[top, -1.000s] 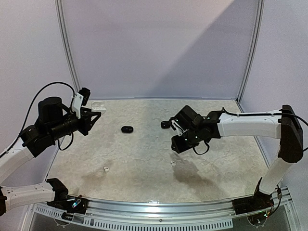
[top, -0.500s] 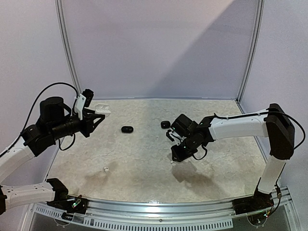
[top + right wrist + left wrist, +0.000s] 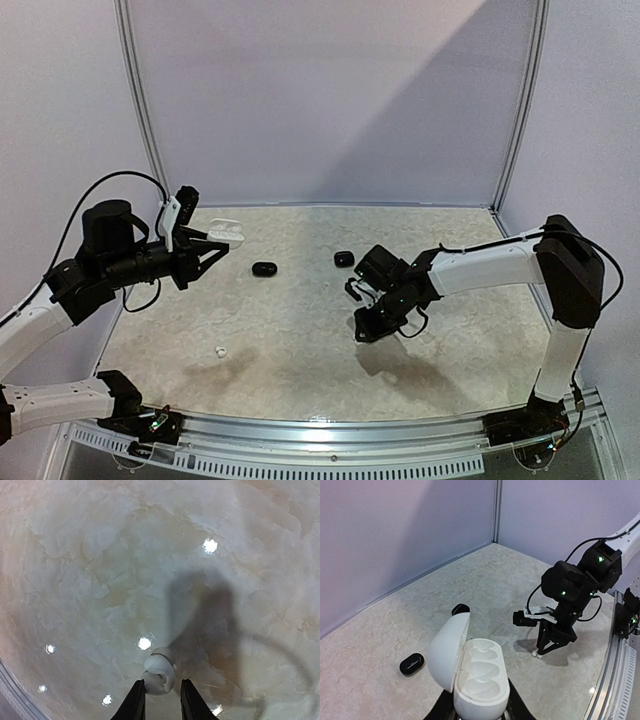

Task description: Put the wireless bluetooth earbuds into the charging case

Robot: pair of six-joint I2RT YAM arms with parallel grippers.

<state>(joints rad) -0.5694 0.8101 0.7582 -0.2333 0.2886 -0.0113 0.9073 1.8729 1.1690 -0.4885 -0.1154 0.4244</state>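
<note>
Now about to pinch white earbud [image 3: 159, 669] in part-open right hand [image 3: 161, 684], down on the tabletop [image 3: 75, 580]; clamping opened white charging case [image 3: 480, 675] in left hand [image 3: 479, 707].

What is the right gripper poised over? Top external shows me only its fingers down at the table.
Observer: A white earbud. It lies on the table between the right gripper's fingertips. I can't tell whether they pinch it yet.
Operator: Is the case on the left side open?
Observer: Yes. The left gripper holds the white charging case hinged open.
Operator: Anything loaded in it?
Observer: No, both sockets are empty.
</note>
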